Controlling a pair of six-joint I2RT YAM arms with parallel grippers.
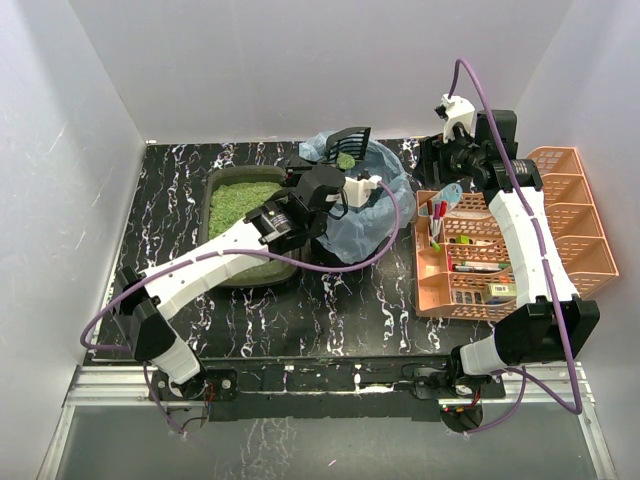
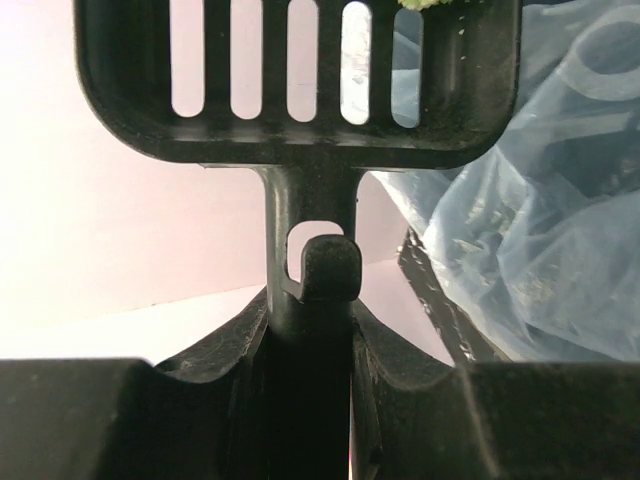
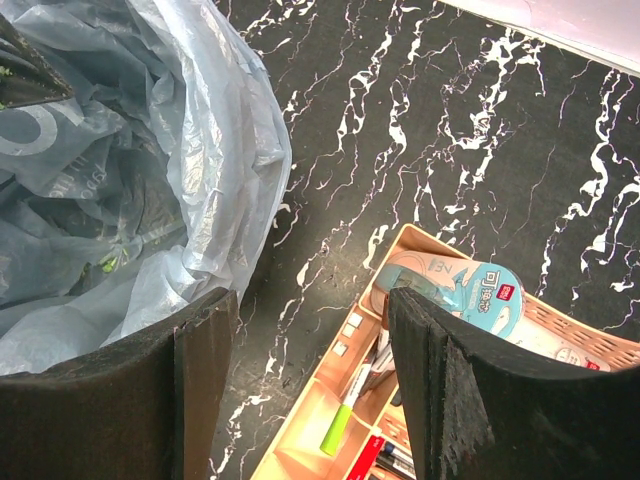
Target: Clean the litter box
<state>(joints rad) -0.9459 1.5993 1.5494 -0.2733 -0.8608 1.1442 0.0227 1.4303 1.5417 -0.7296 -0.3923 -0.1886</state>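
**Litter box [image 1: 212, 215] at back left, one scoop held over the bin**

One left gripper [image 2: 310, 325] is pinched tight on the handle of one black scoop [image 2: 300, 150]. Five slots of the scoop show in the wrist view. It hangs above one round bin [image 1: 385, 200] lined with a blue bag, and one clump of green litter [image 1: 346, 160] sits on it. One right gripper [image 3: 310, 380] stands spread and holds nothing, above the table [image 1: 330, 310] between the bin and one orange organiser [image 1: 580, 240]. The single dark litter box rests on the table just beside the bin, partly under the left arm.
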